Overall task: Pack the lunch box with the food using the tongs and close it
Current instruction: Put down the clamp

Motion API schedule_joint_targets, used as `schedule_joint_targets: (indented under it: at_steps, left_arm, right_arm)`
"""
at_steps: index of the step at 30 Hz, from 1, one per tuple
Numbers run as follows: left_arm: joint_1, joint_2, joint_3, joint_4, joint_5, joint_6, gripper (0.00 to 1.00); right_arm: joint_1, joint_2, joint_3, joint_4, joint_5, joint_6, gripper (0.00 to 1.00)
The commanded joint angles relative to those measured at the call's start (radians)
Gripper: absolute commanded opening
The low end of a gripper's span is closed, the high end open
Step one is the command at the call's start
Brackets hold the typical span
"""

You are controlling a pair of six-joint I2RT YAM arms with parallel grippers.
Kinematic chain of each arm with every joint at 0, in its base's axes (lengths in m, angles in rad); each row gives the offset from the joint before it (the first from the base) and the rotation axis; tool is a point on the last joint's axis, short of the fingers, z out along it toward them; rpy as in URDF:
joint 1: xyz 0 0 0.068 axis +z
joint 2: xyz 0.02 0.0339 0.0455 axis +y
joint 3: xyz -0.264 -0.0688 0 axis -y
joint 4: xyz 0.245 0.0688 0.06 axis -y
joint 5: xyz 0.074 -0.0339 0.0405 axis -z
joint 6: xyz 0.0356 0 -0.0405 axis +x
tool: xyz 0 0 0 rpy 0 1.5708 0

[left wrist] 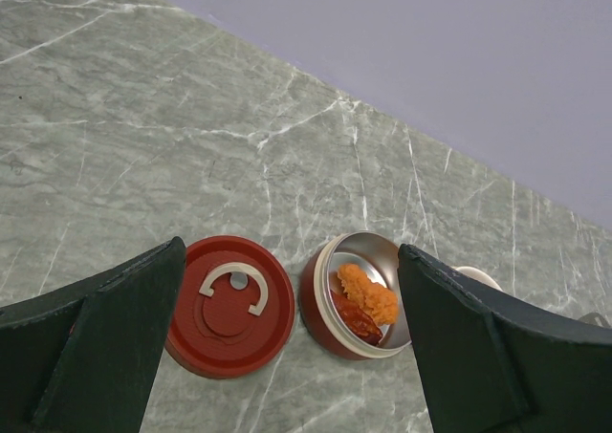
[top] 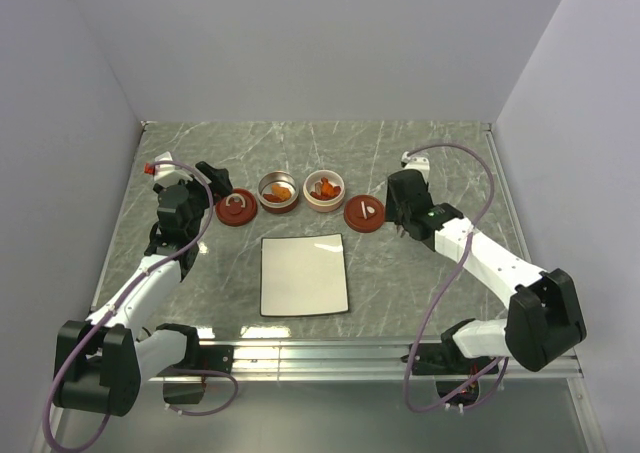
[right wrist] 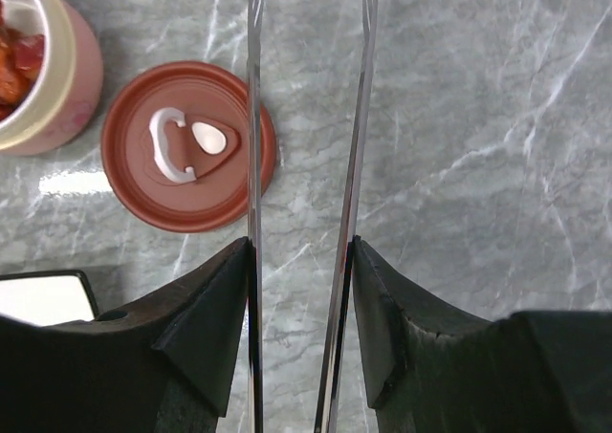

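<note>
Where lids (top: 236,209) flank pots (top: 278,192), plate (top: 304,274) sits nearer.

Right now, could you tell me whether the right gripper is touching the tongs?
Touching: the right wrist view shows both tongs arms against the right gripper.

The left arm (top: 150,273) reaches forward from its base, elbow low and forearm rising to the wrist. The left tool (left wrist: 292,261) has its fingers spread as wide as they go, with nothing between them. The right arm (top: 490,258) stretches inward from its base, wrist bent down (about halfway between level and straight down). The right tool (right wrist: 301,256) is half closed, its fingers pressing the two arms of the tongs (right wrist: 254,146).
</note>
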Motion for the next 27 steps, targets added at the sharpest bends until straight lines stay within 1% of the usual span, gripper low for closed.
schedule_joint_targets:
  at_steps: [1,6,16,24,27]
  left_arm:
    - [0.004,-0.021,0.027,0.048,0.009,-0.017,0.99]
    - [0.004,-0.026,0.023,0.053,0.019,-0.020,0.99]
    - [0.004,-0.049,0.016,0.051,0.027,-0.020,1.00]
    - [0.004,-0.058,0.013,0.051,0.032,-0.020,0.99]
    - [0.004,-0.059,0.013,0.051,0.036,-0.022,0.99]
  right_arm:
    - [-0.021,-0.029,-0.024,0.043,-0.013,0.023,0.53]
    - [-0.064,-0.006,-0.044,0.026,-0.019,0.045,0.53]
    - [-0.075,0.073,-0.038,-0.090,0.034,0.105,0.53]
    - [-0.059,0.025,-0.115,-0.175,0.045,0.164,0.53]
    - [-0.030,0.008,-0.139,-0.190,0.036,0.186,0.53]
